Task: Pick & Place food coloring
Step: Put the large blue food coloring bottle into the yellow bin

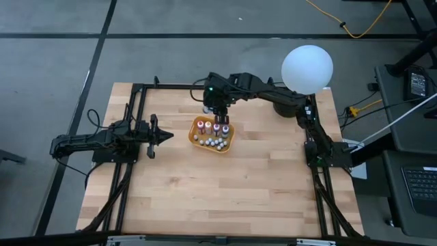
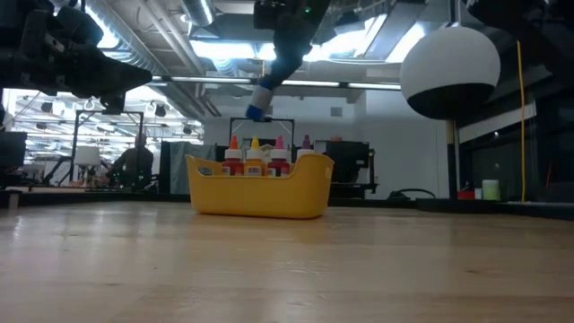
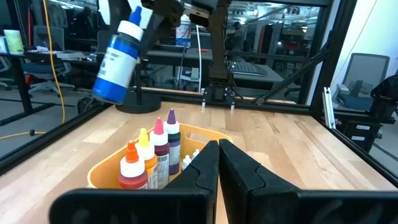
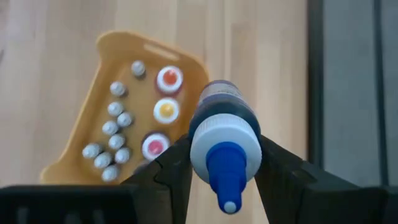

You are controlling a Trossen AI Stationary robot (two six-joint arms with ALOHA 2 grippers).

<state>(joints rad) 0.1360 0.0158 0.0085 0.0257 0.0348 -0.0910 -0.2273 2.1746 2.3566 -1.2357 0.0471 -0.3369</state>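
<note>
While the blue food coloring bottle (image 4: 224, 140) hangs in the air above the yellow-orange tray (image 1: 229, 142), I see it pinched between the two fingers of my right gripper (image 4: 221, 163), which press on either side of its white shoulder with its blue tip towards the wrist camera. From the left wrist view the same bottle (image 3: 119, 60) is tilted, tip up and blue body down, clear of the tray and not touching anything in it. In the low view it shows as a small blue and white shape (image 2: 260, 101) held above the tray's far side. Down in the tray (image 2: 258, 193) the other food coloring bottles stand upright in a row: an orange-topped one (image 3: 131, 165), a yellow one (image 3: 145, 150), a pink one (image 3: 159, 141) and a purple one (image 3: 172, 130), touching or just beside each other. From above, a cluster of small grey-white caps (image 4: 112, 138) fills the tray's other side, beside those bottles. The tray sits near the middle of the wooden table (image 1: 218, 191), towards its far edge. My left gripper (image 1: 156, 135) waits well above the table just left of the tray, its fingers closed together with nothing between them. A white globe lamp (image 1: 307, 67) stands at the table's far right corner, well apart from the tray.
</note>
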